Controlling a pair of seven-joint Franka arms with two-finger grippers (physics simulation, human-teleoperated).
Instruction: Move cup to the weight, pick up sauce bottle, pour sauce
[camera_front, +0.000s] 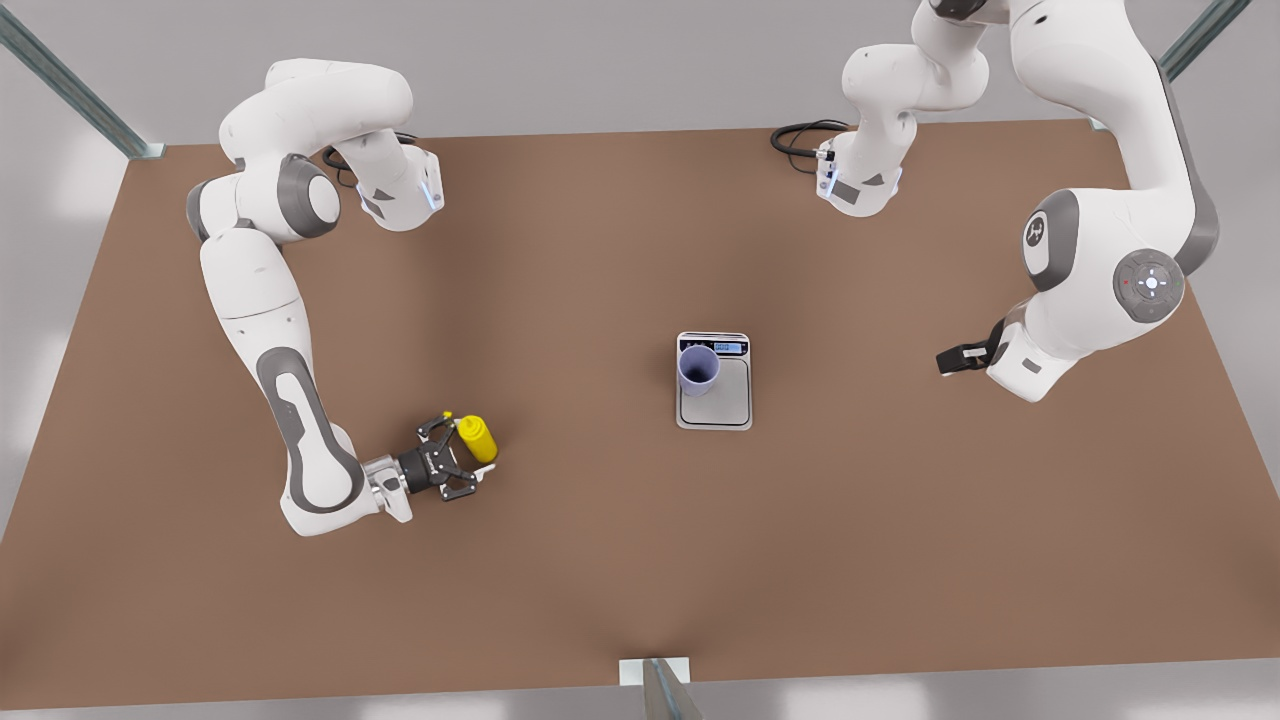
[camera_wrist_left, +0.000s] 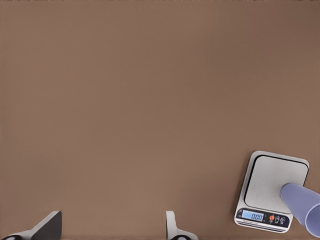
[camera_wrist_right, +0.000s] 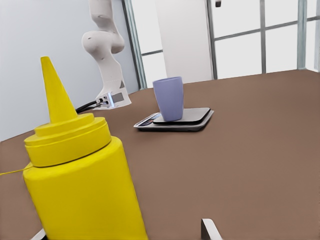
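The lavender cup (camera_front: 698, 368) stands upright on the weight (camera_front: 725, 395), on the corner of its steel plate beside the display strip. The cup (camera_wrist_right: 168, 97) and weight (camera_wrist_right: 192, 120) appear beyond the yellow sauce bottle (camera_wrist_right: 80, 185), which stands upright with its nozzle up. My right gripper (camera_front: 455, 457) is open at the front view's left, its fingers on either side of the sauce bottle (camera_front: 478, 438) with a gap. My left gripper (camera_front: 955, 360) hangs open above the table at the front view's right, looking down past the weight (camera_wrist_left: 275, 180) and cup (camera_wrist_left: 302, 202).
Both arm bases stand along the far table edge, with a black cable (camera_front: 800, 135) coiled by the one at the front view's right. A metal post (camera_front: 655, 685) rises at the near edge. Bare brown table (camera_front: 560, 560) surrounds the weight.
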